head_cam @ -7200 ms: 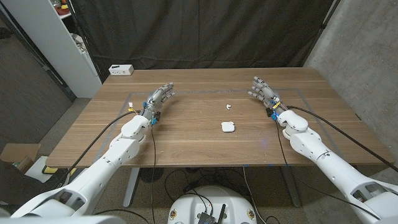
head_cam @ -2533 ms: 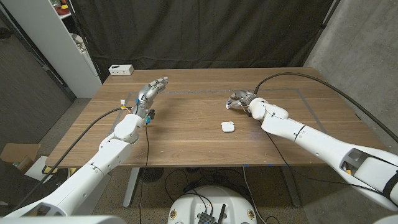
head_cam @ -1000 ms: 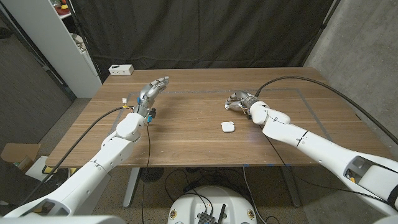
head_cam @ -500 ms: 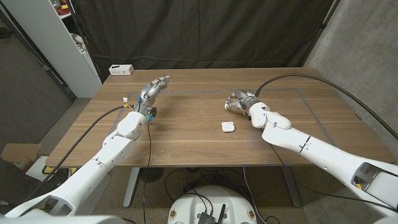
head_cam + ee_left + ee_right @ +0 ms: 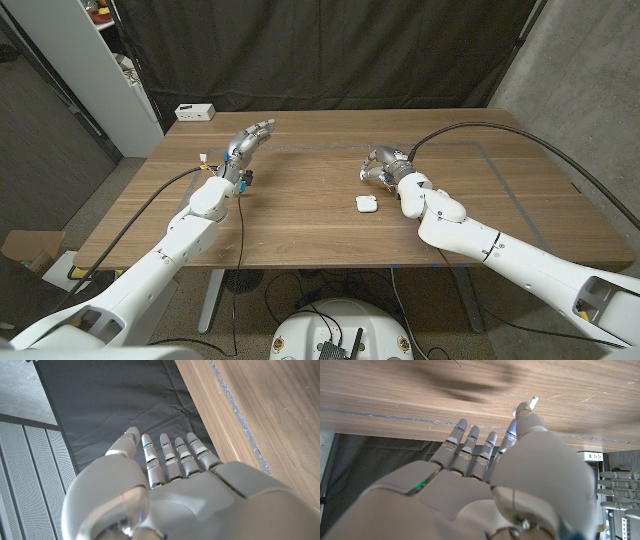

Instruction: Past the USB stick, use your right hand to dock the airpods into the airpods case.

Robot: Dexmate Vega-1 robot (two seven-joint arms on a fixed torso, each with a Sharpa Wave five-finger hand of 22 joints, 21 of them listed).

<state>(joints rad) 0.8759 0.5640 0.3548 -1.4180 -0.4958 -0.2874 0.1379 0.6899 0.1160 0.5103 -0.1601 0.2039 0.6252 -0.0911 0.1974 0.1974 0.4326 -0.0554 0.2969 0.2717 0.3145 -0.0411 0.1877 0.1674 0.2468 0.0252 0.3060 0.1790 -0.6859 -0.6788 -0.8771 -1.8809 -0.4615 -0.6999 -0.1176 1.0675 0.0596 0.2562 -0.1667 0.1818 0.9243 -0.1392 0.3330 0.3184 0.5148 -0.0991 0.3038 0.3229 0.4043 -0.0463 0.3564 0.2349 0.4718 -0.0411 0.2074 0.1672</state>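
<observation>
Wooden tabletop (image 5: 300,215), grain running lengthwise, with a faint taped rectangle outline on its surface. White airpods case (image 5: 366,203) lies flat near the middle, lid closed as far as can be told. Small white box (image 5: 194,112) with dark sockets sits at the far corner, well apart from the airpods case, on the left arm's side. Thin cables trail over the tabletop's near edge on both sides of the airpods case. Wood between the airpods case and the white box is bare.
</observation>
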